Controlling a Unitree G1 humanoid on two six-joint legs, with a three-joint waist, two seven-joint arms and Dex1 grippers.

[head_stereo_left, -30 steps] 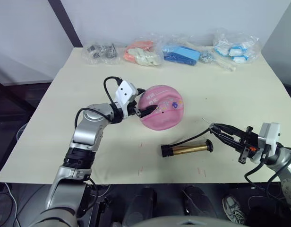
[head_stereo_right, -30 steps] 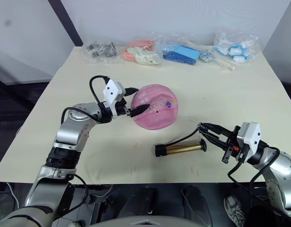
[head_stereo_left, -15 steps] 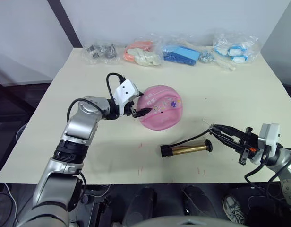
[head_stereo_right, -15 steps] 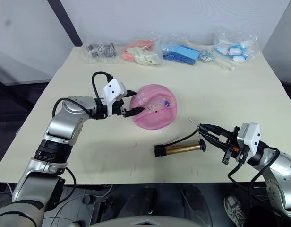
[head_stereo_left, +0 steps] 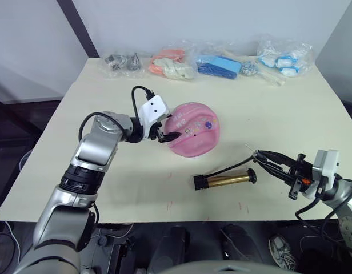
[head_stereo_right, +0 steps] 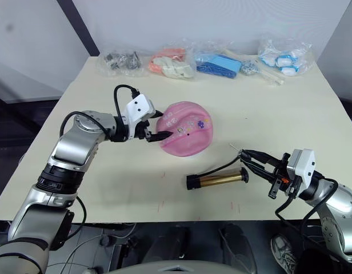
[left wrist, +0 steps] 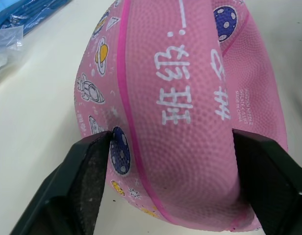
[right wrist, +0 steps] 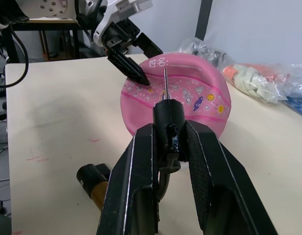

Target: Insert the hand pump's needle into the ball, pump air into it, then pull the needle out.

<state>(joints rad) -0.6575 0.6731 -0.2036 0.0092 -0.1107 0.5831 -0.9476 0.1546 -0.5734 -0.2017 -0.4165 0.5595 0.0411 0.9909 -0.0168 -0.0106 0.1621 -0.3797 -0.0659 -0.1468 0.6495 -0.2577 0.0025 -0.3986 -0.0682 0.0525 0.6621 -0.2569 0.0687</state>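
Note:
The pink ball (head_stereo_left: 196, 130) lies saggy on the table's middle. My left gripper (head_stereo_left: 169, 130) comes at it from the left, and in the left wrist view its fingers (left wrist: 89, 169) press both sides of the ball (left wrist: 190, 98), still closing on it. The gold hand pump (head_stereo_left: 224, 181) rests on the table in front of the ball. Its thin black hose (head_stereo_left: 230, 168) curves right to a black fitting (right wrist: 168, 116). My right gripper (head_stereo_left: 260, 157) is shut on that fitting. The needle (right wrist: 165, 83) points toward the ball, still apart from it.
Several plastic bags line the table's far edge: dark metal parts (head_stereo_left: 122, 61), orange and cream items (head_stereo_left: 173, 64), blue items (head_stereo_left: 220, 64), and white-blue items (head_stereo_left: 284, 56). Bare tabletop (head_stereo_left: 279, 108) lies to the right of the ball.
My left elbow has swung outward to the left and up, while the gripper stays at the ball. The ball has shifted slightly to the left; the pump and my right gripper have hardly moved.

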